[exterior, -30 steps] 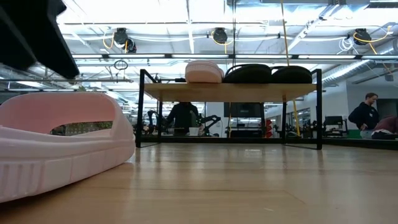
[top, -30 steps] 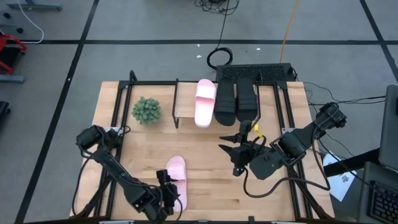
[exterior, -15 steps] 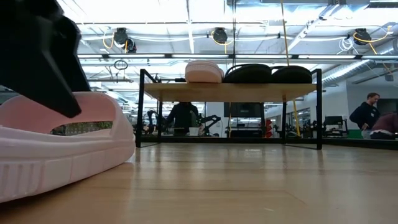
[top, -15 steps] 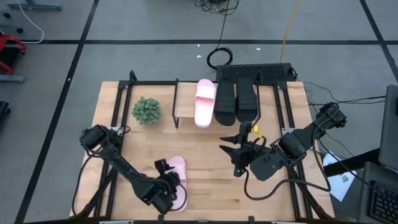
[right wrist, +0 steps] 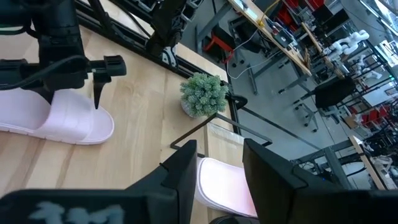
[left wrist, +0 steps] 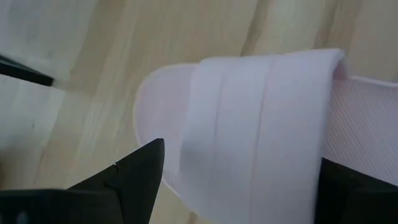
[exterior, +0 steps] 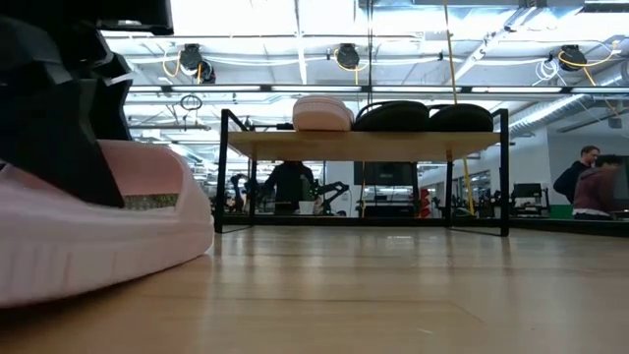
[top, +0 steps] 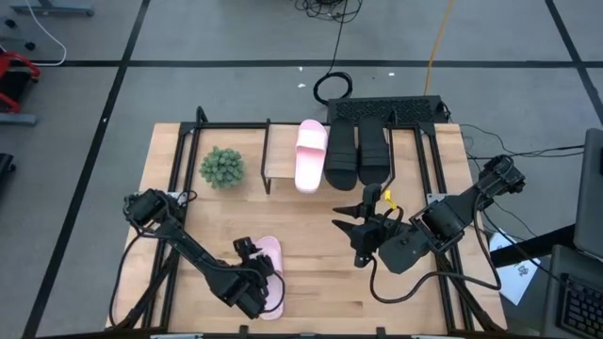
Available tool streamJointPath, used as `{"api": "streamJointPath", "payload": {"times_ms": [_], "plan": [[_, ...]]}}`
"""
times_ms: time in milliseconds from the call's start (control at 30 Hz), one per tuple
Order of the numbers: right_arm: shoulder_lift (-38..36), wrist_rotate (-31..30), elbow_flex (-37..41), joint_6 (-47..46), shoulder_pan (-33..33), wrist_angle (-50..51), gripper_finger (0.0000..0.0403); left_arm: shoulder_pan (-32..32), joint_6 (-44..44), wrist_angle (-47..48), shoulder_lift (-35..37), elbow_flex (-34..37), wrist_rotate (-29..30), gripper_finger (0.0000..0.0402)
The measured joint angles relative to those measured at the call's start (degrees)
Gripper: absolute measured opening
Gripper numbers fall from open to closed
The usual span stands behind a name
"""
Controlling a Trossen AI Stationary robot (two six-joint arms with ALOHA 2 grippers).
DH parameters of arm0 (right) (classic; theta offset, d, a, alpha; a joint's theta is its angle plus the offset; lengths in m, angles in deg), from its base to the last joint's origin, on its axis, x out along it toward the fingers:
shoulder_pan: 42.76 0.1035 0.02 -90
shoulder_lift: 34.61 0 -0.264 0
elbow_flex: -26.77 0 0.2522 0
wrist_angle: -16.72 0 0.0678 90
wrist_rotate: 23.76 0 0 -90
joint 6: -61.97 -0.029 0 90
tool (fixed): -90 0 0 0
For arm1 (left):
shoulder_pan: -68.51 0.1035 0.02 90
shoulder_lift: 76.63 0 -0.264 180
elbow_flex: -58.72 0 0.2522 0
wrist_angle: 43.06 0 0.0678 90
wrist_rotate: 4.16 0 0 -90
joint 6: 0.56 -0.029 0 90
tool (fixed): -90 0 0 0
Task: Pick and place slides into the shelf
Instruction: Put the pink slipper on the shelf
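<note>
One light pink slide [top: 271, 275] lies sole-down near the table's near edge, left of middle; it fills the low view's left side [exterior: 118, 236]. My left gripper [top: 254, 275] is down over it, open, one finger on each side of the wide strap [left wrist: 261, 124]. The other pink slide [top: 311, 155] and the two black slides [top: 358, 151] rest on the shelf's top board [exterior: 364, 146] at the far side. My right gripper [top: 350, 229] hangs open over the table's middle right, touching nothing. My left gripper comes from above, pointing down, with its fingers [left wrist: 127, 180] across the pink slide at the strap's two side edges [left wrist: 186, 155]. Whether the fingers touch the strap, I cannot tell. The slide lies flat on the table.
A small green potted plant [top: 221, 167] stands on the table left of the shelf. Black frame rails [top: 179, 160] run along the table's left and right sides. People [exterior: 590, 182] stand in the room beyond the shelf. Bare wood lies between the slide and the shelf.
My left gripper has come down from above the near edge onto the pink slide and shifted a little toward the far edge, so its fingers now stand around the strap. The slide has stayed where it was.
</note>
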Motion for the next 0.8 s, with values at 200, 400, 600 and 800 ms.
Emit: {"api": "streamJointPath", "payload": {"times_ms": [200,400,600,800], "plan": [[0.0,0.2,0.0,-0.3,0.0,0.0,0.0118,1.5,3.3,4.9,0.0,0.0,1.7,0.0259],[0.0,0.3,0.0,-0.4,0.0,0.0,0.0118,2.7,3.6,5.5,0.0,0.0,1.8,0.0134],[0.0,0.3,0.0,-0.4,0.0,0.0,0.0118,2.9,3.1,5.6,0.0,0.0,2.2,0.0013],[0.0,0.3,0.0,-0.4,0.0,0.0,0.0118,2.8,3.1,5.5,0.0,0.0,2.4,0.0005]]}}
